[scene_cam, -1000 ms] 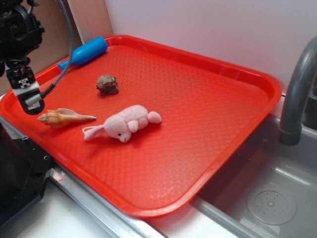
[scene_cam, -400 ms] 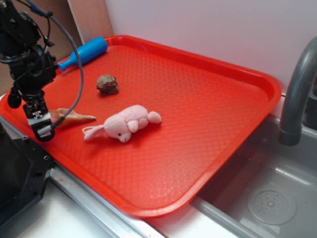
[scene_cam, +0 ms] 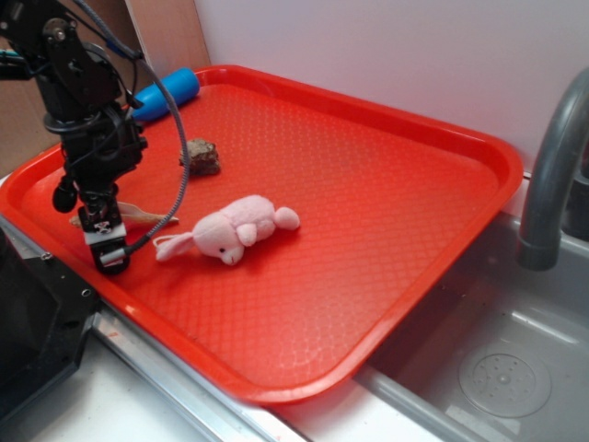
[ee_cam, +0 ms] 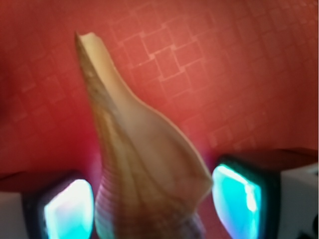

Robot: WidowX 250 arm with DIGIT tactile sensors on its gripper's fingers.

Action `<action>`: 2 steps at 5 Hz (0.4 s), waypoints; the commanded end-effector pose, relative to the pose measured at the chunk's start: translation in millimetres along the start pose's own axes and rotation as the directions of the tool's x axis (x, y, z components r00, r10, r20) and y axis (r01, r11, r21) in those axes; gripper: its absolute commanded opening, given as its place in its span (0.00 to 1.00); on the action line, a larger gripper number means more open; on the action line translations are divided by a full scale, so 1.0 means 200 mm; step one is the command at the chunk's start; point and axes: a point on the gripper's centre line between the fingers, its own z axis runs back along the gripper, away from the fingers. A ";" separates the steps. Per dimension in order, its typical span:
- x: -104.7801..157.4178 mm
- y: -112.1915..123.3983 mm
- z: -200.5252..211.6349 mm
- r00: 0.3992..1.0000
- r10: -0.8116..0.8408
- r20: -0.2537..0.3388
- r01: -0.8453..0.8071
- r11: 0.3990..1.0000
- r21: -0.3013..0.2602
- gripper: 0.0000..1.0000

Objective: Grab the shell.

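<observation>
— Gripper (scene_cam: 109, 241): how is it seen?

— It is seen lowered onto the near left part of the red tray (scene_cam: 386, 276), pointing down, with a grey cable looped beside it. In the wrist view its two fingers (ee_cam: 239, 199) are seen spread, one on either side of the shell (ee_cam: 144, 164), with tray surface visible between the right finger and the shell. The jaws are parted; no contact with the shell can be made out.

— And where is the shell found?

— In the exterior view the shell (scene_cam: 147, 216) is largely hidden behind the arm; only a bit of its wide end and its pointed tail are shown, the tail lying flat on the tray and directed toward the pink plush toy (scene_cam: 235, 230). In the wrist view its wide ridged body is placed between the fingers, the slim tail running up and away.

— What else is laid on the tray?

— A dark brown lumpy rock (scene_cam: 201, 157) is set behind the plush toy, well apart from the shell. A blue object (scene_cam: 170, 92) is rested at the far left rim. A grey faucet (scene_cam: 552, 175) is seen over the sink (scene_cam: 497, 368) at the right.
</observation>
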 end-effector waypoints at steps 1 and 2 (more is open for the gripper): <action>-0.02 -0.01 0.07 0.999 0.031 0.020 -0.031 1.000 0.005 0.00; -0.03 0.00 0.23 0.996 0.075 0.039 -0.075 0.997 -0.005 0.00</action>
